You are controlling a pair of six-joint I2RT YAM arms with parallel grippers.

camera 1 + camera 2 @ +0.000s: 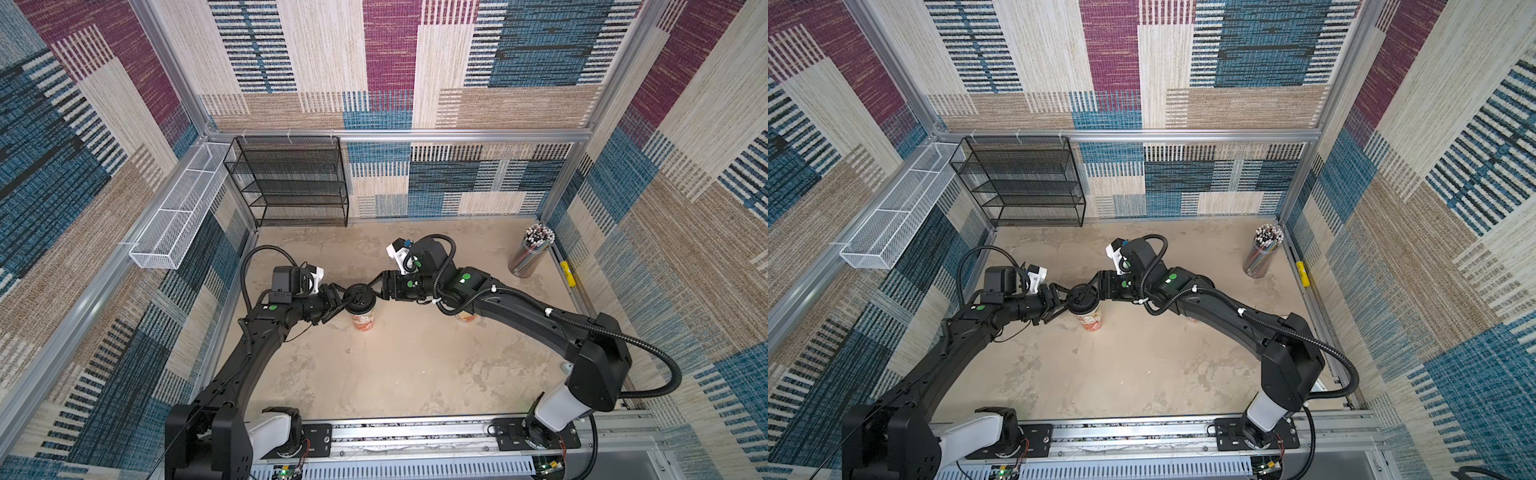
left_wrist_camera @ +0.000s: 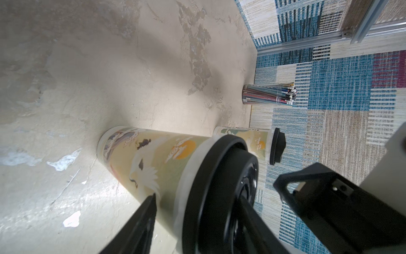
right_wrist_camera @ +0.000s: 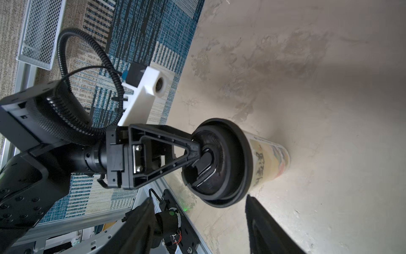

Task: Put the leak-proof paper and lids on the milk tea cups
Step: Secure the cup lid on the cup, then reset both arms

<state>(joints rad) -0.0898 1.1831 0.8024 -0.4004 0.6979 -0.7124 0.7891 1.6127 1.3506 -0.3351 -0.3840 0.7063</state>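
Left wrist view: left gripper (image 2: 200, 196) spread astride the black lid (image 2: 219, 154); right gripper (image 3: 198, 198) parted, empty.

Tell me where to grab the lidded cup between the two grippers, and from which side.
Grip the cup on its paper wall just under the black lid, coming in level from the robot's left. It stands upright and narrows toward the base, so the overhanging lid rim would likely stop a slip; the second cup stands to its right.
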